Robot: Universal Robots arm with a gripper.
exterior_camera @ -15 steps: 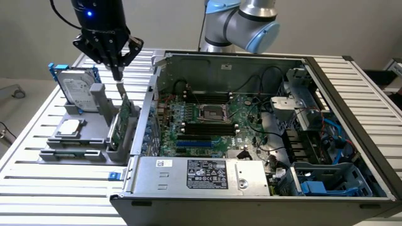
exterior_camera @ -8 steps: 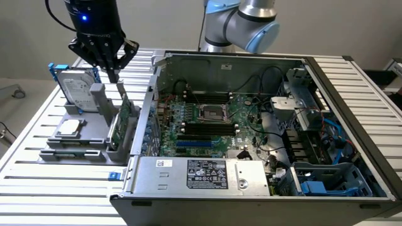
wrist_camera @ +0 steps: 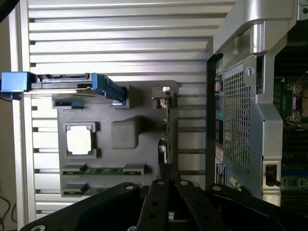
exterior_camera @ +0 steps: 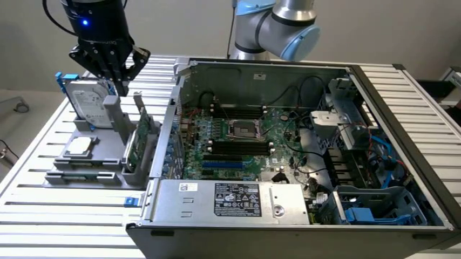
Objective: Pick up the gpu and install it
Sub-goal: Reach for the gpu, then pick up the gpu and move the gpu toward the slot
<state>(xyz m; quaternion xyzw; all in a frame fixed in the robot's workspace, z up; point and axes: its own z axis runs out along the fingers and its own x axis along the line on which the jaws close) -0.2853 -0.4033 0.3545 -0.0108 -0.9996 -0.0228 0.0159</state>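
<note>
Grey holder block [exterior_camera: 86, 175] sits on the slatted aluminium table [exterior_camera: 51, 221] at the exterior view's left, just beside the open computer case [exterior_camera: 403, 108].

- gpu [exterior_camera: 140, 129]: stands on edge in a slot of the holder, on the side nearest the case. Green board face visible. In the wrist view it shows edge-on as a thin line [wrist_camera: 166, 125], with its silver end bracket [wrist_camera: 162, 92] at one end. Not in the case; not lifted.
- gripper [exterior_camera: 121, 86]: black, fingers pointing down, hanging above the holder, between the hard drive and the gpu's top edge. Fingers clenched together with nothing between them. In the wrist view the closed fingertips [wrist_camera: 167, 174] line up over the card's edge; whether they touch it I cannot tell.
- Hard drive in its blue frame [exterior_camera: 90, 105]: upright at the holder's far end, well clear of the gpu.
- Processor chip [exterior_camera: 81, 145]: flat in a square recess of the holder.
- Two memory sticks [wrist_camera: 103, 169]: lying in slots at the holder's end away from the hard drive.
- Case interior: motherboard [exterior_camera: 238, 135] exposed, empty processor socket [exterior_camera: 241, 129] near its middle, blue expansion slots [exterior_camera: 223, 163] at its near edge, silver power supply [exterior_camera: 230, 199] along the front.
- Silver and blue arm joint [exterior_camera: 284, 27] behind the case.
</note>
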